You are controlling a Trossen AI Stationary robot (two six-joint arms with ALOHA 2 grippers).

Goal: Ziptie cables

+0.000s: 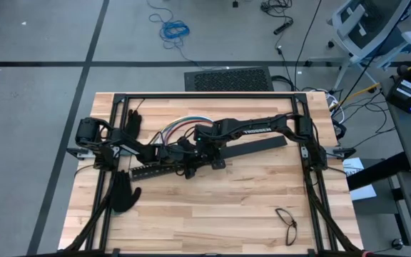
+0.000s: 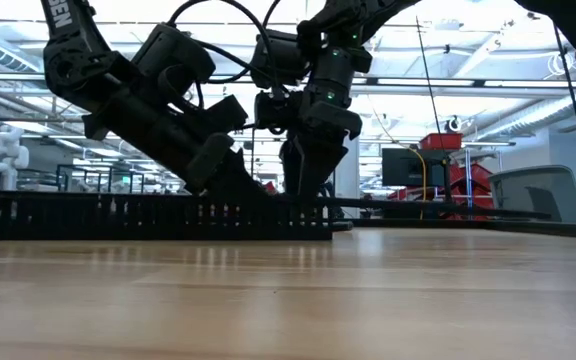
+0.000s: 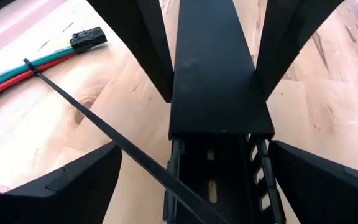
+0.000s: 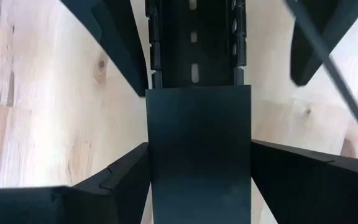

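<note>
The cables [image 3: 8,78], red and green wires with a black plug [image 3: 89,40], lie on the wood beyond the arms' meeting place and show as a loop [image 1: 180,128] in the high view. A thin dark ziptie [image 3: 104,127] wraps them and runs slanting between my left gripper's fingers. My left gripper [image 3: 194,146] stands open astride a black slotted channel [image 3: 216,186], clear of it. My right gripper [image 4: 197,149] is shut on a flat black cover bar [image 4: 197,137]. Both grippers meet at mid-table [image 1: 191,155]. My right gripper pinches the flat black cover bar by its two long edges [image 4: 149,155] between its two fingers, close to the end that meets the slotted channel. The fingers come steeply from above and lie across the bar. That end [image 3: 219,124] sits over the channel's end.
The slotted channel [image 1: 152,171] runs toward the table's left, and the cover bar [image 1: 262,146] toward its right. Black gloves lie at the far left [image 1: 130,123] and near left [image 1: 123,193]. Glasses [image 1: 287,225] lie at the near right. A black frame [image 1: 212,96] borders the table.
</note>
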